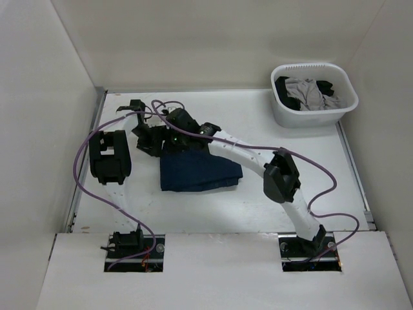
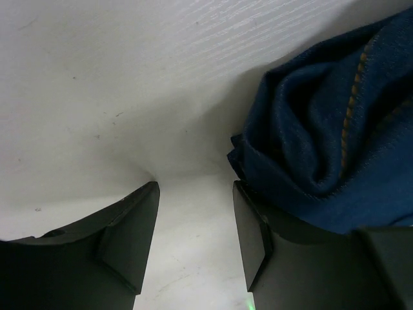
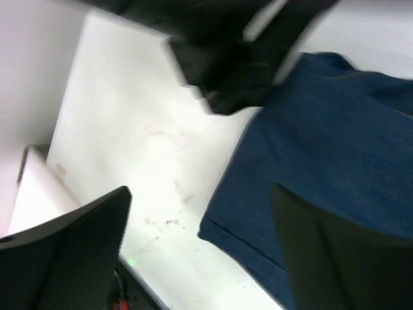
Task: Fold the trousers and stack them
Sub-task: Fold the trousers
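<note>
The trousers [image 1: 199, 170] are dark blue jeans lying folded in a rough rectangle on the white table, left of centre. My left gripper [image 1: 150, 140] sits at their far left corner, open and empty; in the left wrist view it [image 2: 195, 242] frames bare table, with a bunched denim edge [image 2: 329, 148] and its orange stitching just right of the right finger. My right gripper [image 1: 173, 129] hovers over the far edge of the jeans, open and empty [image 3: 200, 252]; in its view the folded denim [image 3: 322, 174] lies below and right, and the left arm's black parts are above.
A white laundry basket [image 1: 313, 115] holding grey and dark clothes stands at the back right. White walls enclose the table on the left, back and right. Purple cables loop over both arms. The table's left edge lies near the left arm.
</note>
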Robot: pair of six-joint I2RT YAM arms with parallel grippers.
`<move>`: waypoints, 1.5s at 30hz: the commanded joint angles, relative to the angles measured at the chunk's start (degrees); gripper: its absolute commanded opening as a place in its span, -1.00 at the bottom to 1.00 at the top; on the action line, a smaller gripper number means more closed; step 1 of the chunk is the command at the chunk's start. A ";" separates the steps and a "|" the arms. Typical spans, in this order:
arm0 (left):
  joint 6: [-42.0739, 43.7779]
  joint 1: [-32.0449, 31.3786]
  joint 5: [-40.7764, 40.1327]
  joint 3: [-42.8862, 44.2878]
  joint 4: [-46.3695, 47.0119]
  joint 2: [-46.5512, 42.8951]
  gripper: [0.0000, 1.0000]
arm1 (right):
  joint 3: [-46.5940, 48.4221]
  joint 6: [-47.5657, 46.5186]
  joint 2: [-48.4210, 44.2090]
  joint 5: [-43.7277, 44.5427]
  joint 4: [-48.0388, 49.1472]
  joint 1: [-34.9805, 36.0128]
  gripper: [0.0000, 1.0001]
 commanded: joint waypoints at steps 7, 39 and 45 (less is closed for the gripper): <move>1.05 5.99 -1.24 5.42 0.05 -4.11 0.03 | -36.85 1.82 -32.36 4.34 20.99 -7.41 1.00; -2.20 -6.22 5.35 -13.12 -1.01 -16.69 -0.01 | -90.34 11.87 -55.07 -11.80 32.33 -33.26 -0.95; -2.37 -5.79 6.24 -13.56 -2.59 -18.71 -0.02 | -87.44 5.63 -55.86 -16.72 25.65 -37.75 0.25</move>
